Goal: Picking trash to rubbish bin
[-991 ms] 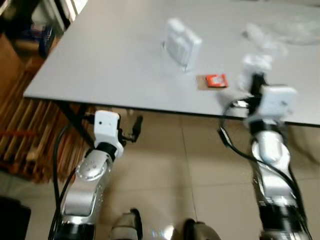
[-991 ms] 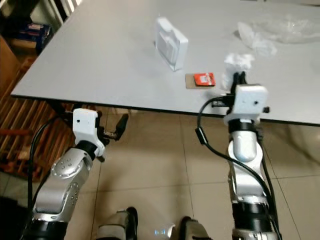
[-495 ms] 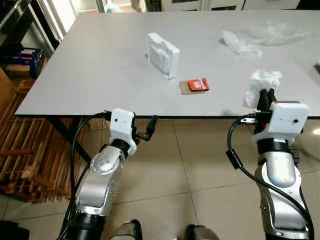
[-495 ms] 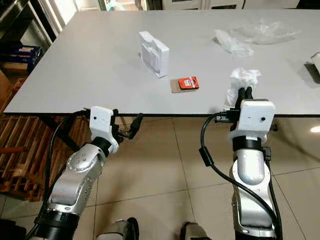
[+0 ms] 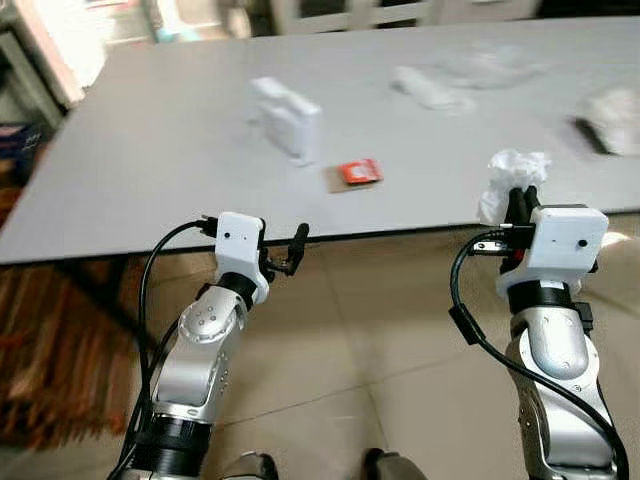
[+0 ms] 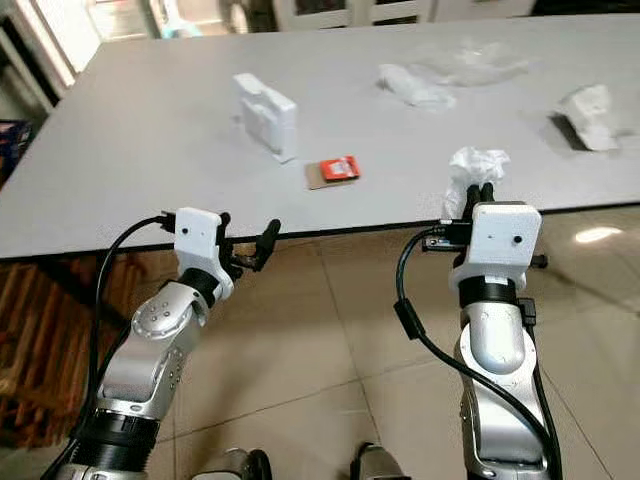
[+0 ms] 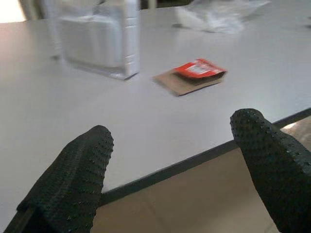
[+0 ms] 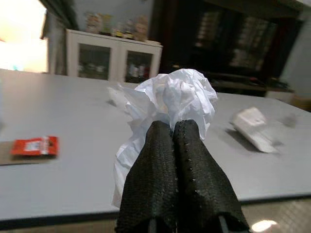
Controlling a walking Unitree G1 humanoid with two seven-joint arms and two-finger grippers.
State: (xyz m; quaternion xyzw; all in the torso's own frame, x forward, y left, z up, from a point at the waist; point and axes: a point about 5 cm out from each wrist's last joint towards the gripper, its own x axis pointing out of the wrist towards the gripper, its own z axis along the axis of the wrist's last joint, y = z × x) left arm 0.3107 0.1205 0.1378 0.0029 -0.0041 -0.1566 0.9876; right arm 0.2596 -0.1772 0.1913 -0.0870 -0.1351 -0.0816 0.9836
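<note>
The right gripper has its fingers pressed together on a crumpled white tissue, which bunches at 12 o'clock from the fingertips, over the grey table's near edge. The left gripper, fingers spread wide and empty, hovers just short of that edge.

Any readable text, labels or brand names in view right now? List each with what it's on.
No text reads clearly in any view.
Red packet on the brown card: a pale printed patch, too blurred to read.
White box on the table: no print to be made out.
Crumpled white tissue pinched in the right gripper: no print seen.
Items on the cabinet behind the table: too small and blurred to read.
</note>
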